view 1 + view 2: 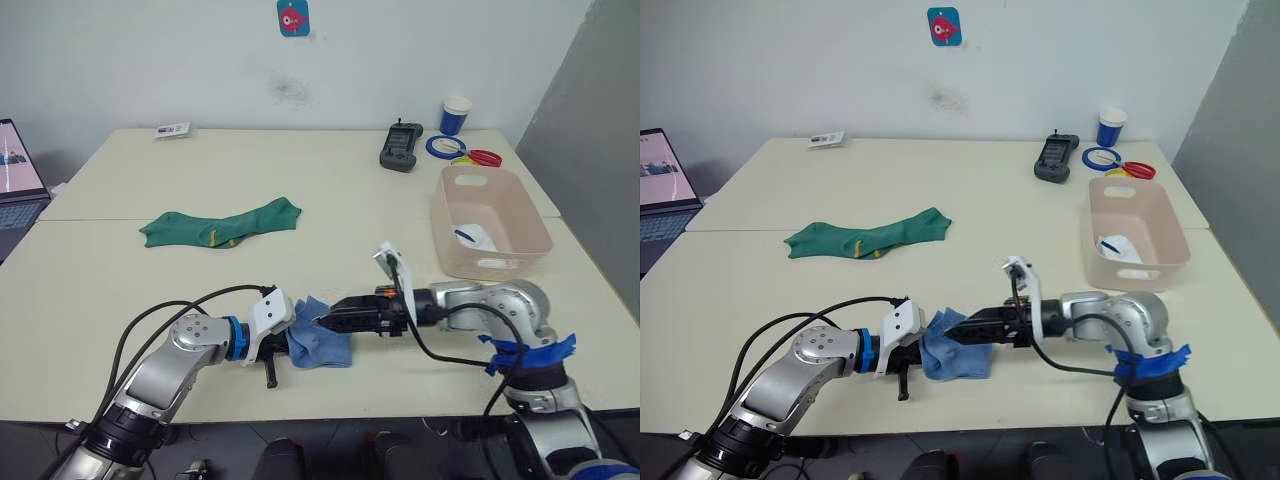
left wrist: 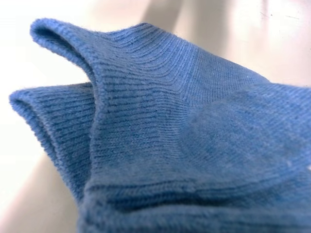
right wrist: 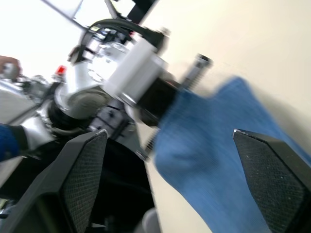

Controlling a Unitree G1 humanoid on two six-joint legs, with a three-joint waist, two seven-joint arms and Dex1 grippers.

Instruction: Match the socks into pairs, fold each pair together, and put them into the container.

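Bunched, ribbed blue socks clamped in left gripper; right gripper, fingers spread, just beside them.

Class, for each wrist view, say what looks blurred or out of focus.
Left wrist view: the light blue socks are sharp at the ribbed cuffs and soft at the near edge. Right wrist view: socks and left gripper are motion-smeared.
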